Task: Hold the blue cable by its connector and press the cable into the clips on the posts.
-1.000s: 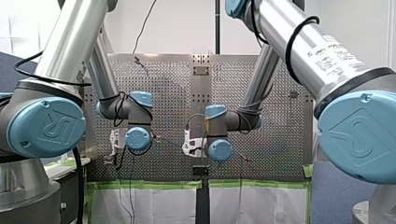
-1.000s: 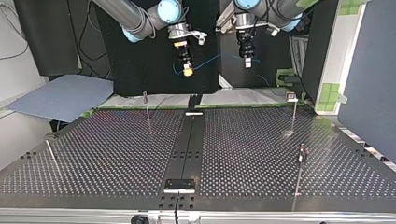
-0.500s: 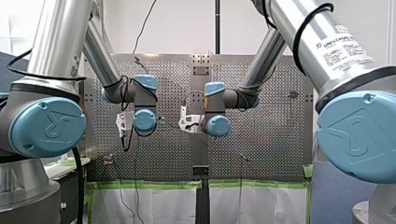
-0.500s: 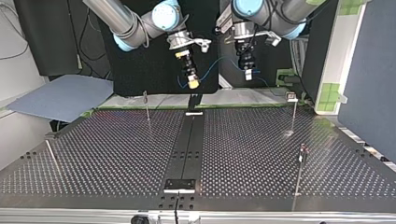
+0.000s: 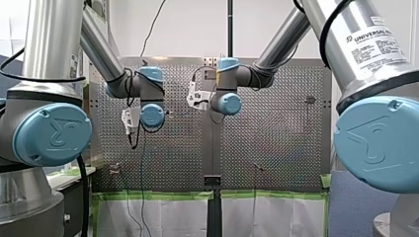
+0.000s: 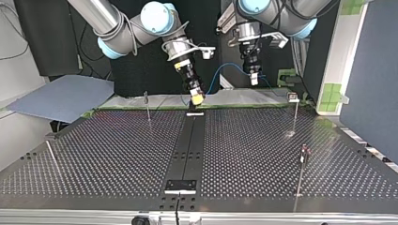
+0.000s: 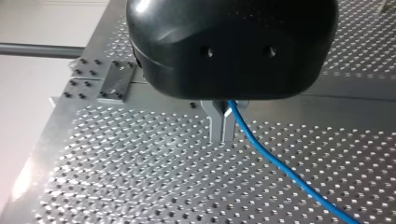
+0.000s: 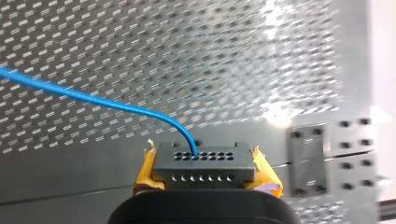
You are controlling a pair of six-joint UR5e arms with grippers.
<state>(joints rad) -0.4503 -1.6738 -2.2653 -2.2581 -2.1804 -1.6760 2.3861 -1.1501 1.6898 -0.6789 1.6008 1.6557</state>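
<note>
Both hands have come down toward the table's far edge in the top view over the last second, and the slack between them has gone from a shallow sag to an arch. My right hand [image 6: 197, 98], tilted with its yellow pads low, is clamped on the dark grey connector block [image 8: 204, 162] — the pads squeeze its two ends, and the thin blue cable [image 7: 280, 166] leaves its row of holes. My left hand [image 6: 254, 79] has its metal fingers [image 7: 215, 123] closed together, with the cable pinched near their root and trailing away below.

As I judge it, the holding part is done and the pressing has not begun: the cable hangs in the air between the hands, over the far part of the perforated metal table [image 6: 117, 154], touching no clip.

Three thin upright posts with small clips on top wait on the table — one at the top view's far left [image 6: 148, 108], one at its far right [image 6: 294, 115], one nearer the camera on the right [image 6: 302, 171]. At the near left stands a slanted rod [image 6: 51, 157]; I cannot tell whether it carries a clip. Down the table's middle runs a black rail strip [image 6: 187, 145], whose small end block [image 6: 195, 113] sits just under the right hand and may crowd a low move. Beyond the table's left lies a grey-blue sheet [image 6: 61, 96], well clear of the work.
</note>
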